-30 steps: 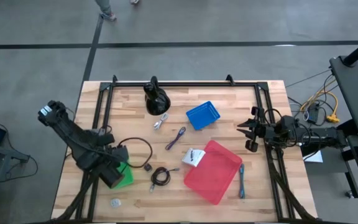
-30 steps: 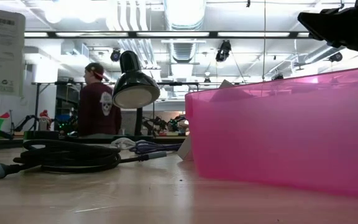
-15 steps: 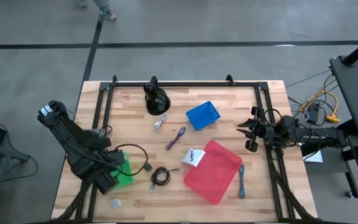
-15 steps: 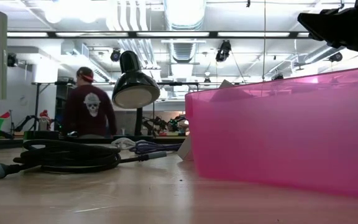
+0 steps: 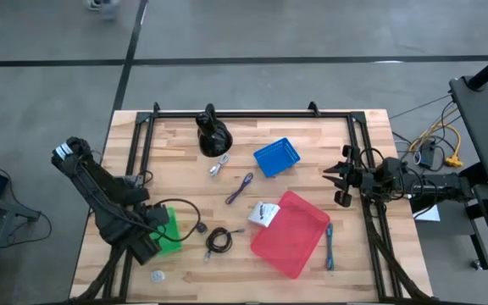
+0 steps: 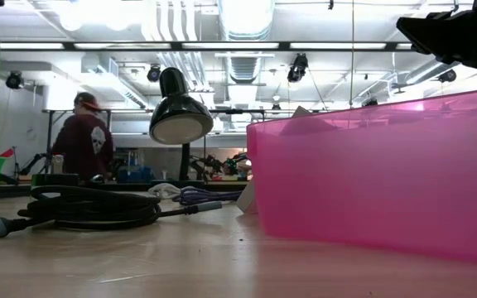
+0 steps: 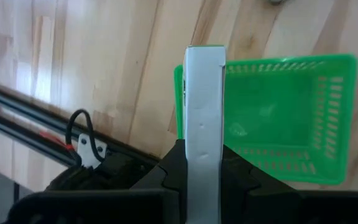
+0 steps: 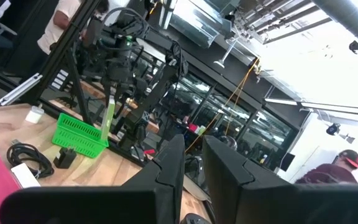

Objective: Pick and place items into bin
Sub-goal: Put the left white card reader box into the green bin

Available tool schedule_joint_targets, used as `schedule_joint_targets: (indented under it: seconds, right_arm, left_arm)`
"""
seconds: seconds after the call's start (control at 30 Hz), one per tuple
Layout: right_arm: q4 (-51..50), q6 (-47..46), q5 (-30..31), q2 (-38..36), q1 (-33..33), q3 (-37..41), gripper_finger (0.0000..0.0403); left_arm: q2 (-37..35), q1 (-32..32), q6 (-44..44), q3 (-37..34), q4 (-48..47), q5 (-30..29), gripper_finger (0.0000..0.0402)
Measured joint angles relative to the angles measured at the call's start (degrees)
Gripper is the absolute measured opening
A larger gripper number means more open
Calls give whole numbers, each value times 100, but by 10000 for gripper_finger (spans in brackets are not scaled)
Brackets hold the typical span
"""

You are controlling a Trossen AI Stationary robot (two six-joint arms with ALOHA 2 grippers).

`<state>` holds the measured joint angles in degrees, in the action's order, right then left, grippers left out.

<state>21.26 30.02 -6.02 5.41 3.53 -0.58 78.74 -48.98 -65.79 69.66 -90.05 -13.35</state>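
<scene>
Since sorting means carrying loose things to a container, the table (image 5: 185,144) is laid out around the red bin (image 5: 291,235), which lies empty apart from a white packet (image 5: 263,213) leaning at its rim on the left arm's side. Well off on that side, the left gripper (image 5: 148,240) hangs over a green basket (image 7: 278,118) with its fingers pinching a white box (image 7: 204,124) edge-on, likely lined up to drop it there. The right gripper (image 5: 340,180) waits beyond the red bin's far corner, fingers nearly pressed together and empty. 1 blue cable (image 5: 329,246) lies just beside the bin on the right arm's side; a black cable (image 5: 219,240) and purple cable (image 5: 241,187) lie on the other. No label or writing can be read; the box shows only its bare edge.
</scene>
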Motion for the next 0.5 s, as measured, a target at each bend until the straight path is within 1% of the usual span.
schedule_joint_targets:
  seconds: [0.27, 0.5]
  right_arm:
    - [0, 0, 0, 0, -2, 0, 47]
    - [0, 0, 0, 0, -2, 2, 47]
  left_arm:
    - [0, -23, -22, -83, 150, 7, 32]
    - [-1, -75, -270, -230, 170, 35, 32]
